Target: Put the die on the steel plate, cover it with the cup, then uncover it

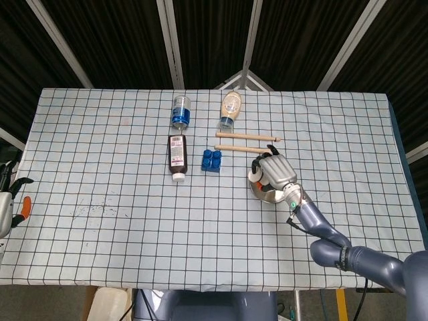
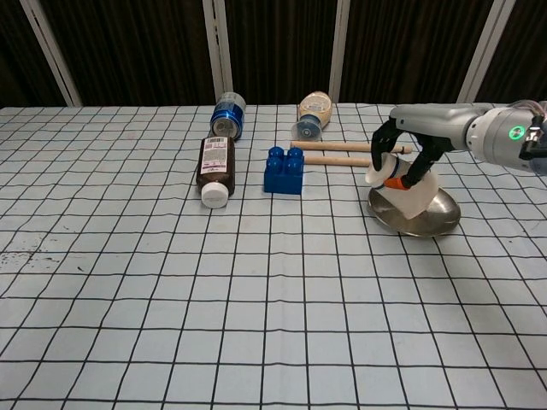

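Observation:
My right hand (image 2: 400, 154) grips the white paper cup (image 2: 416, 198) from above. The cup is upside down and tilted, its rim over the middle of the steel plate (image 2: 440, 220). In the head view the same hand (image 1: 275, 171) covers most of the cup (image 1: 255, 175) above the plate (image 1: 266, 196). The die does not show in either view. My left hand (image 1: 9, 208) hangs at the table's far left edge, fingers apart and holding nothing.
A blue toy brick (image 2: 283, 170) lies left of the plate. Two wooden sticks (image 2: 333, 146) lie just behind it. A brown bottle (image 2: 215, 169), a blue and silver can and a mayonnaise bottle (image 2: 311, 115) lie further back.

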{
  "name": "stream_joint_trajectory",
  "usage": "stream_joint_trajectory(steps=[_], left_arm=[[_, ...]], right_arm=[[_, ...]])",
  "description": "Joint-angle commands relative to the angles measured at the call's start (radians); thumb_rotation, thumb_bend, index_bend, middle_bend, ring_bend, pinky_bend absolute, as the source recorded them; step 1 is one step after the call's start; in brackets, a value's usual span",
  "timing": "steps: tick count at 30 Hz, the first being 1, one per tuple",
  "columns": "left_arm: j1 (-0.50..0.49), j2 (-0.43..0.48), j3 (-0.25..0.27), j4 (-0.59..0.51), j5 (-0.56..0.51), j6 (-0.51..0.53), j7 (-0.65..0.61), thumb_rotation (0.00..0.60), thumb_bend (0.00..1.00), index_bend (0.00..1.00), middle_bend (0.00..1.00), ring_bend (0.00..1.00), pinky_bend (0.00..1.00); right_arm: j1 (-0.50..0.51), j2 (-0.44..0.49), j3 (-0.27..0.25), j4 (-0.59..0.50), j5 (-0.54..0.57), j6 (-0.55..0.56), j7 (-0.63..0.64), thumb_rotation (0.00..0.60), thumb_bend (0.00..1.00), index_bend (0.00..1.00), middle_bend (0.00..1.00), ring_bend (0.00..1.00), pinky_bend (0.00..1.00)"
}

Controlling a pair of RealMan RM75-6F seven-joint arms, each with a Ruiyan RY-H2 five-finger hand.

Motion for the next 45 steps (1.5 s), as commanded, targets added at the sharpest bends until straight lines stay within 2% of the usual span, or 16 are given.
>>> stream_joint_trajectory(steps=[1, 14, 26, 37, 45], left_arm=[[0.0, -0.001, 0.0, 0.002, -0.002, -0.003, 0.0, 0.6, 0.69, 0.32, 0.0, 0.0, 0.16], [-0.003, -0.006, 0.006, 0.0, 0.003, -0.006, 0.014, 0.6, 0.69, 0.33, 0.0, 0.0, 0.16], [-0.012, -0.015, 0.012, -0.004, 0.007, -0.02, 0.035, 0.6, 0.69, 0.33, 0.0, 0.0, 0.16], [-0.016, -0.015, 0.013, 0.007, 0.002, -0.033, 0.026, 0.6, 0.69, 0.33, 0.0, 0.0, 0.16], [-0.012, -0.012, 0.011, 0.004, 0.002, -0.023, 0.021, 0.6, 0.69, 0.33, 0.0, 0.0, 0.16]], right_arm=[[0.003, -0.004, 0.009, 0.038, 0.005, -0.01, 0.02, 0.6, 0.46, 0.52, 0.49, 0.26, 0.0], [-0.069, 0.074, 0.007, 0.044, -0.008, 0.021, 0.112, 0.6, 0.46, 0.52, 0.49, 0.26, 0.0], [-0.151, 0.143, -0.03, -0.066, -0.093, 0.093, 0.182, 0.6, 0.46, 0.52, 0.49, 0.26, 0.0], [-0.175, 0.186, 0.0, -0.127, -0.117, 0.157, 0.212, 0.6, 0.46, 0.52, 0.49, 0.26, 0.0], [-0.25, 0.27, 0.018, -0.137, -0.106, 0.216, 0.315, 0.6, 0.46, 0.52, 0.49, 0.26, 0.0]])
